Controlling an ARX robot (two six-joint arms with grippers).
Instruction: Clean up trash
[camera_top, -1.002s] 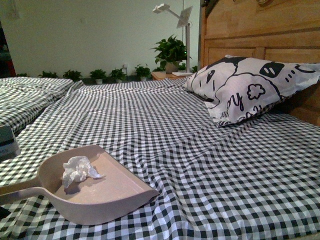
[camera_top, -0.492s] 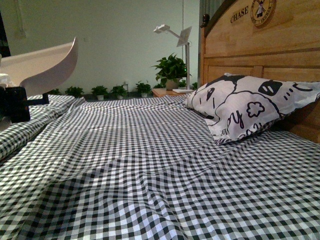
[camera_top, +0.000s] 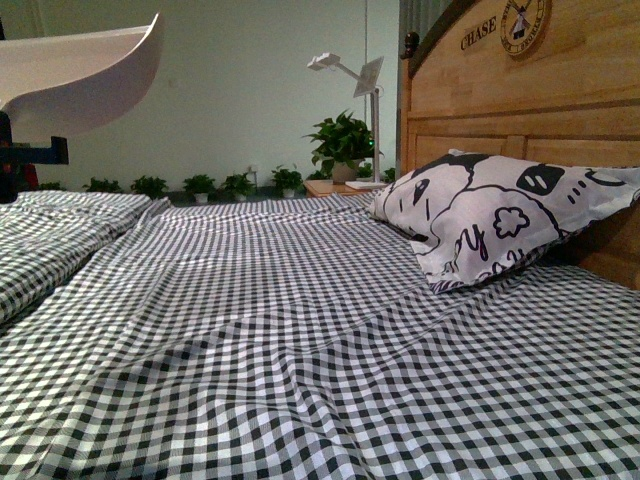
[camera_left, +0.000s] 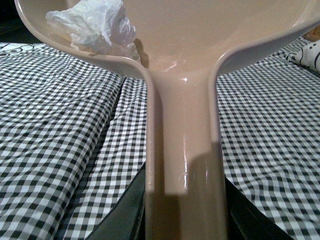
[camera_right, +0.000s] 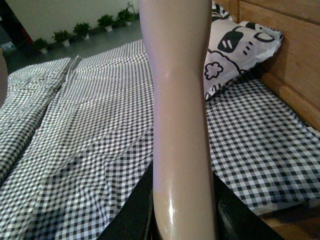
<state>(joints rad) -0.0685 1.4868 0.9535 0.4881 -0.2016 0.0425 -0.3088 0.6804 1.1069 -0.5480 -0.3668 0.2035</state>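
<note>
Dustpan (camera_top: 85, 70) is hanging high at far left in the front view, clear of the bed (camera_top: 300, 330). Left wrist view: left hand (camera_left: 182, 220) is closing on the dustpan's handle, dark fingers showing either side of it. The trash (camera_left: 95, 25), a crumpled white wad, is sitting inside the pan against its rim.

Right wrist view: right hand (camera_right: 182, 220) is gripping a pale handle (camera_right: 180, 100), probably a brush; its head is out of frame.

Judgement: pickup looks done, since no paper is showing on the checked sheet. Emptying the pan is what is left; no bin is in view.

Cartoon-print pillow (camera_top: 490, 210) is leaning on the wooden headboard (camera_top: 520, 90). Headboard reads "CHASE", beside a round emblem too small to read.
</note>
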